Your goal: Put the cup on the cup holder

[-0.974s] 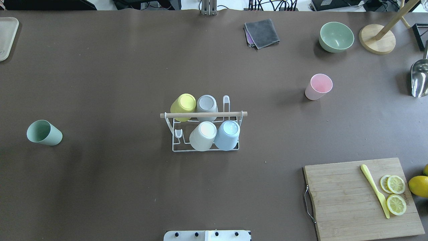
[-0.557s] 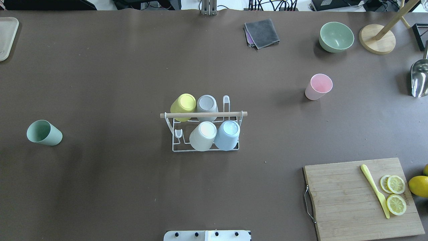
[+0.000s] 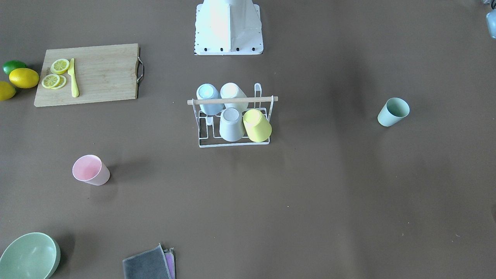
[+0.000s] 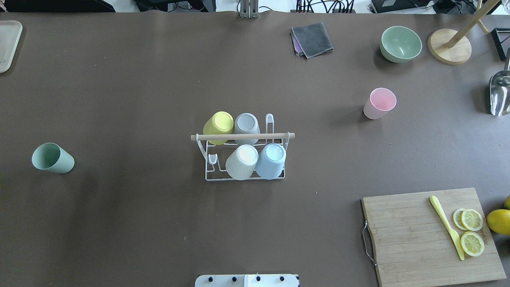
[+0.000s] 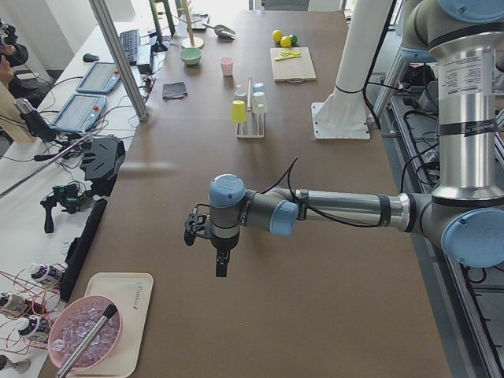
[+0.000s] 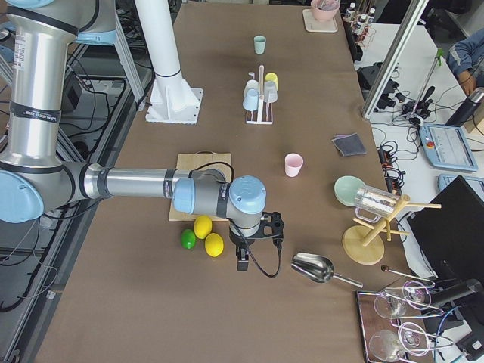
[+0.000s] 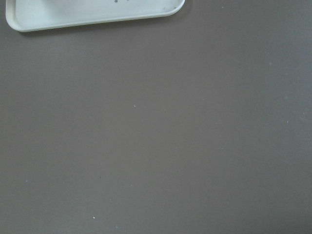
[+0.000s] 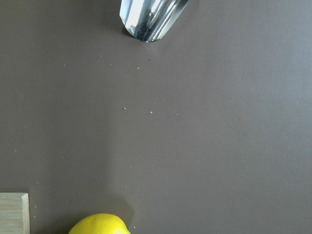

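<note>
The white wire cup holder (image 4: 279,136) with a wooden rod handle stands mid-table, also in the front view (image 3: 232,101). Several cups sit upside down on it: yellow, grey, white and blue. A pink cup (image 4: 379,103) stands upright to its far right. A green cup (image 4: 51,158) stands on the left side. The left gripper (image 5: 220,264) shows only in the exterior left view, hovering over the table's left end; I cannot tell its state. The right gripper (image 6: 242,261) shows only in the exterior right view, near the lemons; I cannot tell its state.
A cutting board (image 4: 410,235) with lemon slices and a yellow knife lies front right. A green bowl (image 4: 400,44), a grey cloth (image 4: 312,39), a wooden stand (image 4: 449,47) and a metal scoop (image 4: 500,93) are at the back right. A tray (image 4: 8,44) is far left.
</note>
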You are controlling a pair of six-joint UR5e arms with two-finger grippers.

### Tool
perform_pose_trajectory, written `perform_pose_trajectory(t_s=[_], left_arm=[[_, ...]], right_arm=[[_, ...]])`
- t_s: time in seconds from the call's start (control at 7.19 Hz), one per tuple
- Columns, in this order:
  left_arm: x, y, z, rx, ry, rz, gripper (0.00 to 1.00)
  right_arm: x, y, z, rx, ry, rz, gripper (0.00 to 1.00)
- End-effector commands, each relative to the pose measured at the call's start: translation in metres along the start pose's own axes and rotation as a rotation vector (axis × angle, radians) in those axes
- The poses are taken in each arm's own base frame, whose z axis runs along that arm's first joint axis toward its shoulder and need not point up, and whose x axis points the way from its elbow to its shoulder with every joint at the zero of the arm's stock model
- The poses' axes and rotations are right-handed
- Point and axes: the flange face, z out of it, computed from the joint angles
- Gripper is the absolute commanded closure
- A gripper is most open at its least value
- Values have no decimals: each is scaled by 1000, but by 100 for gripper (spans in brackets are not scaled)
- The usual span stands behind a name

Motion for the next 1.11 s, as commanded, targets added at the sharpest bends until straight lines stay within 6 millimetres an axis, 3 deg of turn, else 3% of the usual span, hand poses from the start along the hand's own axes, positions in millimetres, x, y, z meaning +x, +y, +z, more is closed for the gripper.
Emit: perform_pose_trajectory(t_s=[0.0,0.28,0.7,0.97], left_arm=[[-1,1,1,-2,0,-2,2],[-1,2,1,-4,1,-2,2],[-3,4,2,-7,0,-5,2],[-2,4,2,-6,0,-4,2]], right_arm=[[-3,-6,-4,10,3,-7,0],[-10,-15,-11,26,3,-26,0],[-69,-80,-31,56,81,-184,0],[-115,-93,-17,28,98,-283,0]])
